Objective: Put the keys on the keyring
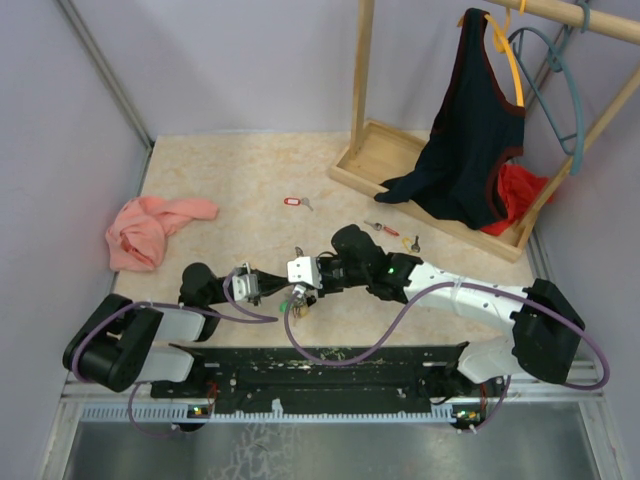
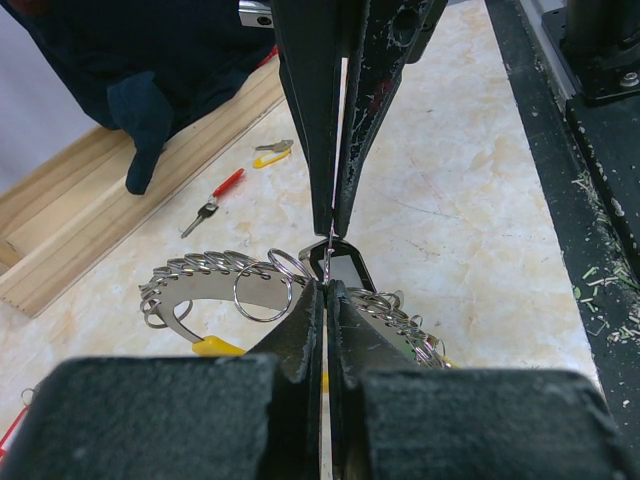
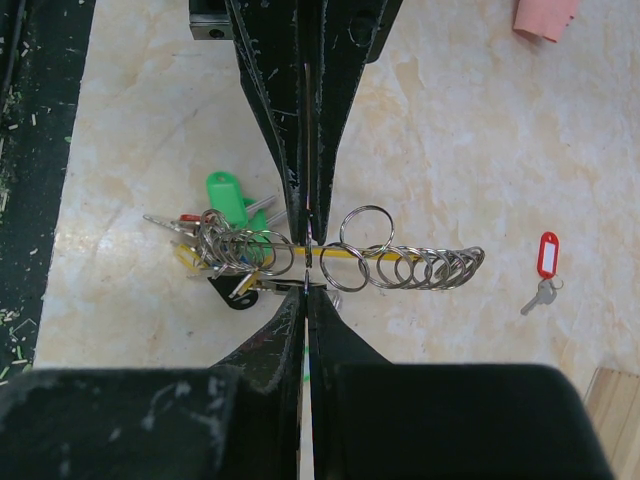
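The keyring is a flat silvery arc strung with several small split rings, hanging just above the table near the front edge. In the right wrist view the keyring runs crosswise, with green and black tagged keys bunched at its left end. One small ring stands edge-on. My left gripper and right gripper are each shut on it from opposite sides, tips almost meeting. Loose keys lie on the table: a red-tagged one, a red one and a yellow one.
A pink cloth lies at the left. At the back right stands a wooden rack with a tray base, a dark top on an orange hanger, a teal hanger and a red cloth.
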Tool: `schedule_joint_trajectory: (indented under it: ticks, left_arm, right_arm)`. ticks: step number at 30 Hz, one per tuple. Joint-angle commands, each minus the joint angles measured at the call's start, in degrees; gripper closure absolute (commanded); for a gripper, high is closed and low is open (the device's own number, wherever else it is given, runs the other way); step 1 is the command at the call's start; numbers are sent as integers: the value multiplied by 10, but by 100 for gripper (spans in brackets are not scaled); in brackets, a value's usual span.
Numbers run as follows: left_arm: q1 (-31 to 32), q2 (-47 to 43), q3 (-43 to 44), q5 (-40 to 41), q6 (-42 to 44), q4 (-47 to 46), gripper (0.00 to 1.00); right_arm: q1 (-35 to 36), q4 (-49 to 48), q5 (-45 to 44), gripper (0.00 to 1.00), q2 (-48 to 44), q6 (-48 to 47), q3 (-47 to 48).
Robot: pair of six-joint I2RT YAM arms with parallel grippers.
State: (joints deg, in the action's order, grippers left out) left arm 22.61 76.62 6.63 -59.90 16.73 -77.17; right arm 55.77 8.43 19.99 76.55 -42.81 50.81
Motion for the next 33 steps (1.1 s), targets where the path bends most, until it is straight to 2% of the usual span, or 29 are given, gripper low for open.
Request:
schedule_joint_trajectory:
  ticks: [1, 33]
  left_arm:
    - [-3, 3, 17, -15, 0, -26, 100]
    - [-1, 8, 24, -44, -11, -27, 100]
  right_arm:
    - [10, -15, 10, 100, -2, 9, 36]
    - [10, 31, 59, 100, 34, 10, 84]
